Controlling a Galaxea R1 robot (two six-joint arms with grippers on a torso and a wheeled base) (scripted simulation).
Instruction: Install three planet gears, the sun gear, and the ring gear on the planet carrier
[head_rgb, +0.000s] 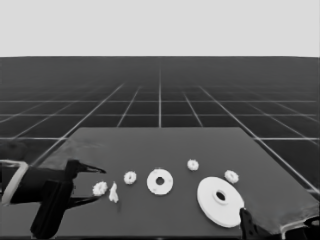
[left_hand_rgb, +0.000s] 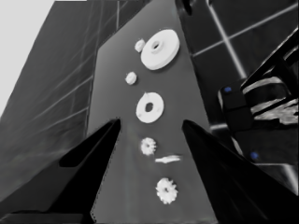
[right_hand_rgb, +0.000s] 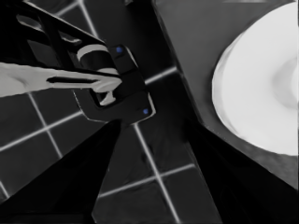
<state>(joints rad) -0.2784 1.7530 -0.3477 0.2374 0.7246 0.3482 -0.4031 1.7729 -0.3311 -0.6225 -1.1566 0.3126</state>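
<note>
The smaller round part (head_rgb: 160, 181) lay bare mid-table, all four gears loose around it. The nearest gear (head_rgb: 100, 188) to any gripper sat just off the left gripper (head_rgb: 95, 185), whose fingers stood spread with nothing between them; the thin white piece (head_rgb: 114, 193) lay just beside that gear. The larger round part (head_rgb: 220, 201) lay near the right gripper (right_hand_rgb: 149, 186), parked open at the table's corner. The left arm looked better placed for a first gear.
</note>
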